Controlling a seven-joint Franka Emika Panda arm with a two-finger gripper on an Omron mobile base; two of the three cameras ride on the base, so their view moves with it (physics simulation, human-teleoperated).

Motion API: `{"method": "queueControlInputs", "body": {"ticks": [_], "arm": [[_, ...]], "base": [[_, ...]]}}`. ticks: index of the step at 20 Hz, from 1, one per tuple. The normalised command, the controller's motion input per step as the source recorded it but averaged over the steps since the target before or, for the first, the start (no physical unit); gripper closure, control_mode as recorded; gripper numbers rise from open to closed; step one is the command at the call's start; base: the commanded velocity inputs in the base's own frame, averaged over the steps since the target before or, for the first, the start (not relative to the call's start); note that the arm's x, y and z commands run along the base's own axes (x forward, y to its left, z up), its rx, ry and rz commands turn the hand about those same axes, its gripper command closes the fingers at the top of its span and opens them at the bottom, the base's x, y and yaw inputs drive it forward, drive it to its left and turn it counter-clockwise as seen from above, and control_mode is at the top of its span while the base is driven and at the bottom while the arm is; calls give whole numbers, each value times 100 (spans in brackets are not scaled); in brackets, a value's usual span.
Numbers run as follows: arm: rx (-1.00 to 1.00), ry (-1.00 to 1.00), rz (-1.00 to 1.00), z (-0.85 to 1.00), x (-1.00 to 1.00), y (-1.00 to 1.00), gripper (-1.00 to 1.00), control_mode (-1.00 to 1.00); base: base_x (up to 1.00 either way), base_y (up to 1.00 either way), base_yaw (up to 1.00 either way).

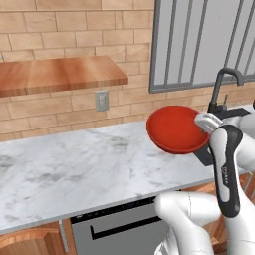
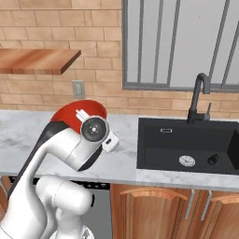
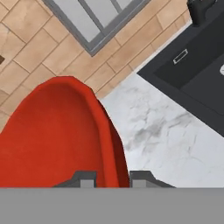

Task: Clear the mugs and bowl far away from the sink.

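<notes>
The white arm bends forward over the counter, its gripper (image 3: pixel 113 180) pinched on the red bowl's (image 3: pixel 57 135) rim, held aloft.

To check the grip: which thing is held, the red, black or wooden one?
The red bowl: the gripper clamps its rim, above the counter, beside the black sink.

Red bowl (image 3: pixel 57 135) filling left and lower part of hand view, glossy inside facing camera, rim arcing up toward brick wall (image 3: pixel 39 43). Gripper (image 3: pixel 113 180) pinching bowl rim, one dark fingertip sitting on each side of it. White marble counter (image 3: pixel 166 135) lying beyond. Black sink (image 3: pixel 197 74) showing at upper right. Grey window frame (image 3: pixel 87 26) crossing top.
</notes>
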Motion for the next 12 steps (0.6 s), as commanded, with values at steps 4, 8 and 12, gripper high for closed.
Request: {"method": "queueControlInputs", "body": {"ticks": [4,8,12], "arm": [[0,0,-8,84,-27,-29,100,-100],[0,0,-1,26,-34,-24,100,100],[0,0,0,0,0,0,100,100]], "base": [[0,0,0],[-14,-11,0],[-68,-57,-1]]}}
